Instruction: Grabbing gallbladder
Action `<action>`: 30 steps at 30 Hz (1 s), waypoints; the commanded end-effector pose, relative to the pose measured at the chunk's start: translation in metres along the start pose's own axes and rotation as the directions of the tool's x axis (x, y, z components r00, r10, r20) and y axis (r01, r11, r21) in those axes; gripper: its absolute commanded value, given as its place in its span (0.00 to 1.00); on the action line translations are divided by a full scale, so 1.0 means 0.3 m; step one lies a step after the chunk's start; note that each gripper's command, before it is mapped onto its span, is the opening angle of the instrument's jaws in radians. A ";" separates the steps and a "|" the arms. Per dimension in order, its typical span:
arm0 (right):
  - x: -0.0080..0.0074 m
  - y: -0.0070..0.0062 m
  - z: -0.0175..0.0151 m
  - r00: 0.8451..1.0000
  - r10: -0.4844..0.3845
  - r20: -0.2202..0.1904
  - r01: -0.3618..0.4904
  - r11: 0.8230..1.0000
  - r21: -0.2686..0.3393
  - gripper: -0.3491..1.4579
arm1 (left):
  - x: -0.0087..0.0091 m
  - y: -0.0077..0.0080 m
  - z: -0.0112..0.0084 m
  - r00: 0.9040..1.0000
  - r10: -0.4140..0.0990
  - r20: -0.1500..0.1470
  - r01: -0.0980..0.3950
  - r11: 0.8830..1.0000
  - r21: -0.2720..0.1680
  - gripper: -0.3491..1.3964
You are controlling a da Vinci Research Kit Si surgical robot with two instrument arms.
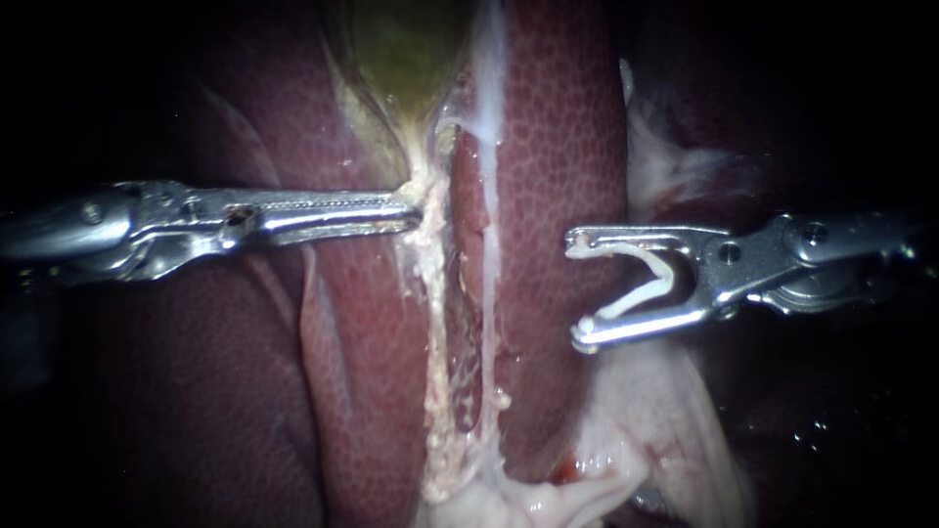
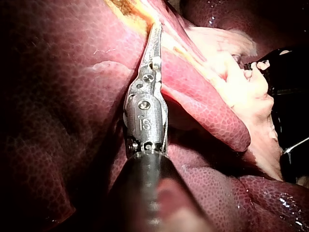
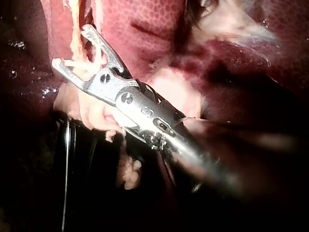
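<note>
Our left instrument (image 1: 409,212) comes in level from the left. Its jaws are clenched on the pale narrow end of the gallbladder (image 1: 406,49). The gallbladder's green-yellow body sits higher in the endoscope view, between two lobes of the liver (image 1: 558,147). A pale ragged strand (image 1: 435,332) runs down from the grip along the cleft. Our right instrument (image 1: 579,288) is well apart from the left, over the right lobe. Its jaws stand wide but hold a white clip (image 1: 668,282) that touches both tips. Pale fatty tissue (image 1: 665,420) lies below it. The liver surface is wet, dark red and finely mottled. Everything around the organ is dark, so the room is hidden. The right wrist view shows a glossy black surface (image 3: 82,183) beside the tissue's edge.
</note>
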 end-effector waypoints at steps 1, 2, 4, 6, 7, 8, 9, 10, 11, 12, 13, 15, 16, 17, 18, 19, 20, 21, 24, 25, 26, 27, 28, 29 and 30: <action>0.0000 0.0000 0.000 1.000 0.000 0.000 0.000 1.000 0.000 0.51 | -0.0012 -0.0005 -0.0006 1.000 -0.004 0.000 0.004 1.000 0.000 0.00; 0.0000 0.0000 0.000 1.000 0.000 0.000 0.000 1.000 0.000 0.51 | -0.0022 -0.0007 -0.0012 1.000 -0.006 0.000 0.006 1.000 0.000 0.00; 0.0000 0.0000 0.000 1.000 0.000 0.000 0.000 1.000 0.000 0.51 | -0.0052 -0.0011 -0.0030 1.000 -0.010 -0.001 0.010 1.000 0.001 0.00; 0.0000 0.0000 0.000 1.000 0.000 0.000 0.000 1.000 0.000 0.51 | -0.0086 -0.0010 -0.0049 1.000 -0.016 -0.004 0.016 1.000 0.002 0.00; 0.0000 0.0000 0.000 1.000 0.000 0.000 0.000 1.000 0.000 0.51 | -0.0108 -0.0007 -0.0063 1.000 -0.019 -0.002 0.019 1.000 0.003 0.00; 0.0000 0.0000 0.000 1.000 0.000 0.000 0.000 1.000 0.000 0.51 | -0.0122 -0.0003 -0.0074 1.000 -0.022 0.004 0.022 1.000 0.004 0.00; 0.0000 -0.0001 0.000 1.000 0.000 0.000 0.000 1.000 0.000 0.51 | -0.0136 0.0001 -0.0087 1.000 -0.026 0.010 0.026 1.000 0.005 0.00; 0.0000 -0.0001 0.000 1.000 0.000 0.000 0.000 1.000 0.000 0.51 | -0.0149 0.0006 -0.0101 0.999 -0.029 0.018 0.029 1.000 0.001 0.00; 0.0000 -0.0001 0.000 1.000 0.000 0.000 0.000 1.000 0.000 0.51 | -0.0165 0.0013 -0.0118 0.999 -0.033 0.026 0.033 0.999 0.000 0.00; 0.0000 -0.0001 0.000 1.000 0.000 0.000 0.000 1.000 0.000 0.51 | -0.0177 0.0020 -0.0132 0.999 -0.037 0.033 0.037 0.999 -0.004 0.00; 0.0000 0.0000 0.000 1.000 0.000 0.000 0.000 1.000 0.000 0.51 | -0.0190 0.0026 -0.0145 0.998 -0.040 0.038 0.041 0.999 -0.006 0.00; 0.0000 0.0000 0.000 1.000 0.000 0.000 0.000 1.000 0.000 0.51 | -0.0219 0.0038 -0.0173 0.998 -0.048 0.051 0.049 0.999 -0.014 0.00; 0.0000 0.0000 0.000 1.000 0.000 0.000 0.000 1.000 0.000 0.51 | -0.0230 0.0044 -0.0183 0.997 -0.051 0.053 0.052 0.998 -0.018 0.00; 0.0000 0.0000 0.000 1.000 0.000 0.000 0.000 1.000 0.000 0.51 | -0.0245 0.0051 -0.0198 0.997 -0.055 0.058 0.056 0.998 -0.020 0.00; 0.0000 0.0000 0.000 1.000 0.000 0.000 0.000 1.000 0.000 0.51 | -0.0255 0.0056 -0.0208 0.996 -0.058 0.063 0.059 0.998 -0.024 0.00; 0.0000 0.0000 0.000 1.000 0.000 0.000 0.000 1.000 0.000 0.51 | -0.0264 0.0061 -0.0217 0.996 -0.060 0.065 0.062 0.998 -0.026 0.00; 0.0000 0.0000 0.000 1.000 0.000 0.000 0.000 1.000 0.000 0.51 | -0.0275 0.0068 -0.0230 0.995 -0.069 0.070 0.071 0.997 -0.031 0.00; 0.0000 0.0000 0.000 1.000 0.000 0.000 0.000 1.000 0.000 0.51 | -0.0281 0.0071 -0.0237 0.995 -0.071 0.072 0.074 0.997 -0.032 0.00; 0.0000 0.0000 0.000 1.000 0.000 0.000 0.000 1.000 0.000 0.51 | -0.0289 0.0079 -0.0256 0.995 -0.075 0.073 0.077 0.996 -0.038 0.00; 0.0000 0.0000 0.000 1.000 0.000 0.000 0.000 1.000 0.000 0.51 | -0.0290 0.0081 -0.0261 0.994 -0.075 0.076 0.078 0.996 -0.040 0.00; 0.0000 0.0000 0.000 1.000 0.000 0.000 0.000 1.000 0.000 0.51 | -0.0290 0.0082 -0.0264 0.994 -0.075 0.076 0.079 0.996 -0.041 0.00; 0.0000 0.0000 0.000 1.000 0.000 0.000 0.000 1.000 0.000 0.51 | -0.0289 0.0082 -0.0267 0.994 -0.076 0.075 0.079 0.996 -0.043 0.00; -0.0001 0.0000 0.000 1.000 0.000 0.000 0.000 1.000 0.000 0.51 | -0.0289 0.0082 -0.0268 0.994 -0.076 0.075 0.079 0.996 -0.045 0.00; -0.0001 0.0000 0.000 1.000 0.000 0.000 0.000 1.000 0.000 0.51 | -0.0288 0.0082 -0.0268 0.994 -0.076 0.075 0.080 0.996 -0.046 0.00; -0.0001 0.0001 0.000 1.000 0.000 0.000 0.000 1.000 0.000 0.51 | -0.0288 0.0082 -0.0268 0.994 -0.076 0.075 0.080 0.996 -0.046 0.00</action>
